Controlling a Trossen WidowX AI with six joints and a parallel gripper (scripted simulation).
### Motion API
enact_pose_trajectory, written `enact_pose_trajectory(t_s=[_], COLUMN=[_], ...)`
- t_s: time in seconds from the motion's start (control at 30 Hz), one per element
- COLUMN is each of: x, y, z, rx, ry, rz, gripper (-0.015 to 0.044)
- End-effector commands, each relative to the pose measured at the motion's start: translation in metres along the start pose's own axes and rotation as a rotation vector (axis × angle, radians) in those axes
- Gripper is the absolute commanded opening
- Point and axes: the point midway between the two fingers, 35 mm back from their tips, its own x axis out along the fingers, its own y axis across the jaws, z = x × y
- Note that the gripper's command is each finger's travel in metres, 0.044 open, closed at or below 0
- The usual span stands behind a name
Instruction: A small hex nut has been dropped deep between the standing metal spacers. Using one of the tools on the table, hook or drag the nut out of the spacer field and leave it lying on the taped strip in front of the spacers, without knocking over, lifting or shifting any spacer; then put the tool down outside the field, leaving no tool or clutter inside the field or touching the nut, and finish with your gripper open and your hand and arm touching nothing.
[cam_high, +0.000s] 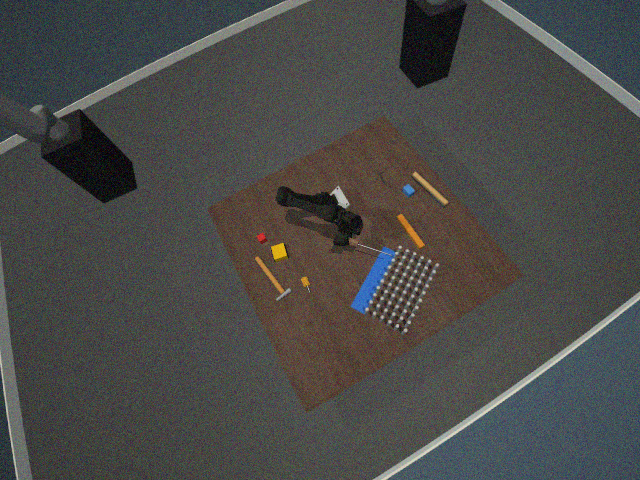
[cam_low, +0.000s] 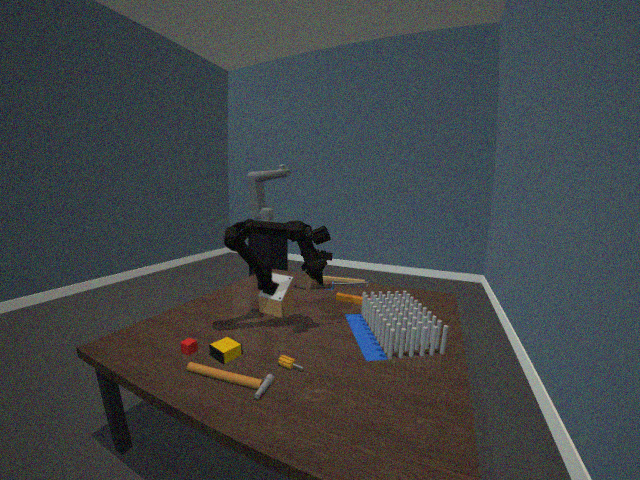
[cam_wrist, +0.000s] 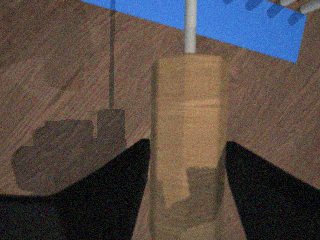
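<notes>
My gripper (cam_wrist: 186, 147) (cam_high: 351, 241) (cam_low: 321, 281) is shut on the wooden handle (cam_wrist: 187, 110) of a tool with a thin metal rod (cam_wrist: 190, 30) (cam_high: 373, 249). The tool is held above the table, and in the top view its rod reaches over the far end of the blue taped strip (cam_high: 373, 281) (cam_low: 364, 338) (cam_wrist: 240, 40). The rod's tip is too small to make out. The metal spacers (cam_high: 403, 289) (cam_low: 408, 325) stand upright in rows directly behind the strip. The hex nut cannot be made out in any view.
An orange bar (cam_high: 410, 230) (cam_low: 348, 298) lies near the spacers' far end, with a blue block (cam_high: 408, 190) and a wooden rod (cam_high: 430, 188) beyond. A hammer (cam_high: 270, 276) (cam_low: 224, 375), yellow block (cam_high: 279, 251) (cam_low: 225, 349), red cube (cam_high: 261, 238) (cam_low: 189, 346) and small screwdriver (cam_high: 305, 282) (cam_low: 287, 361) lie on the other side.
</notes>
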Motion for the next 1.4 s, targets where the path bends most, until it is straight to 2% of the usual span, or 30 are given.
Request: enact_pose_trajectory(t_s=[0.0, 0.3, 0.93, 1.37], x=[0.001, 0.007, 0.101, 0.145], y=[-0.006, -0.007, 0.016, 0.034], z=[-0.012, -0.017, -0.032, -0.064], rx=[0.114, 0.164, 0.170, 0.159], ry=[0.003, 0.006, 0.002, 0.007], rz=[-0.040, -0.052, -0.032, -0.062], gripper=[0.0000, 0.0000, 0.0000, 0.0000])
